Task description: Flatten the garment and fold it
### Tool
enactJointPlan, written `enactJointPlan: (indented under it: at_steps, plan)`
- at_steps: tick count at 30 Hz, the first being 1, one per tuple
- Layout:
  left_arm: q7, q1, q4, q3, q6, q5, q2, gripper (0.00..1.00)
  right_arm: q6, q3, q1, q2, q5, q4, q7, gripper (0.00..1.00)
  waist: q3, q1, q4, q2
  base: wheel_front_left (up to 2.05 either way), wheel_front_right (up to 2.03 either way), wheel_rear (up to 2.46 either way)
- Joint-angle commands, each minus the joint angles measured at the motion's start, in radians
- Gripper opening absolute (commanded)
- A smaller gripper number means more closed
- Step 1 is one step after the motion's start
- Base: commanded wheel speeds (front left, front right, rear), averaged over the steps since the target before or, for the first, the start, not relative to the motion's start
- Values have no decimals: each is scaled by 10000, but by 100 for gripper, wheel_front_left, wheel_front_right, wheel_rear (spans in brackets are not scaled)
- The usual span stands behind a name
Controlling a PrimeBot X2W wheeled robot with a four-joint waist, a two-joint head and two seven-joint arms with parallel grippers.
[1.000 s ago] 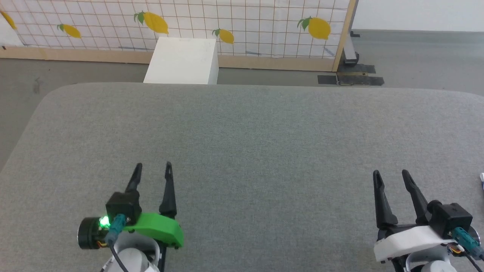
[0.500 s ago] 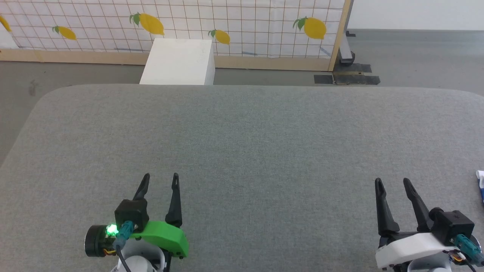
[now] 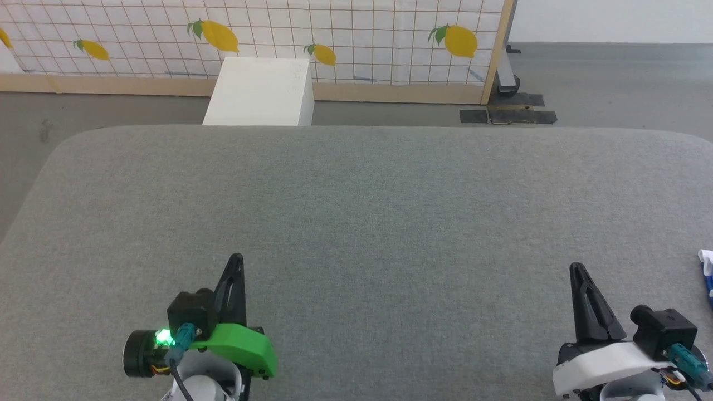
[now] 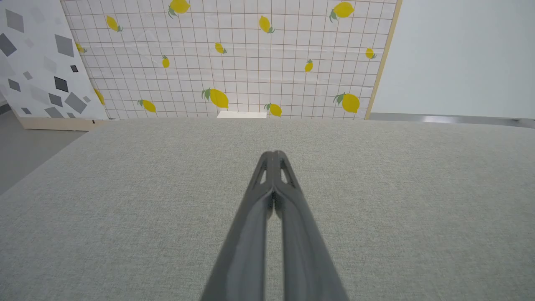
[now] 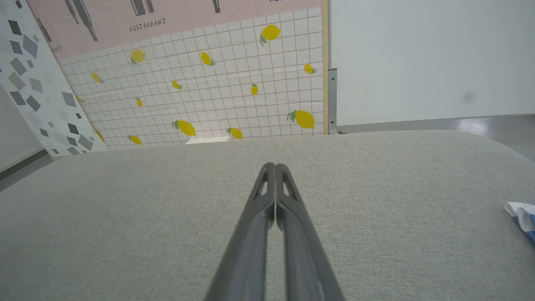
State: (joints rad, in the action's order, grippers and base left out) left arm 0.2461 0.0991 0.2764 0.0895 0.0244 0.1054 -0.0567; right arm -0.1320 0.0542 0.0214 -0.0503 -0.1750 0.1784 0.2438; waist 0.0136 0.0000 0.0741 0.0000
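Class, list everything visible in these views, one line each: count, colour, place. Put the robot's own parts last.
grey fabric-covered table: one, grey, across the foreground under both hands.
blue-and-white soft garment: one, blue and white, on the table's right side, cut off by the frame.
white rectangular box: one, white, beyond the table's far edge.
lemon-print grid panel with wooden frame: one, white with yellow lemons, behind the box.
black tape patches: a few, black, on the floor by the panel's right end.
left hand: one, dark fingers shut, green mount, lower left, holding nothing.
right hand: one, dark fingers shut, white mount, lower right, holding nothing.
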Motion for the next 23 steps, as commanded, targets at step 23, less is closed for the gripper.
enactJointPlan:
  at_steps: [23]
  plan:
    - [-600,-272,-685,-222,-66,-284,18,0,4,-141,-59,0,464,-456,-587,0,-31,0,-170,0,0,0,0]
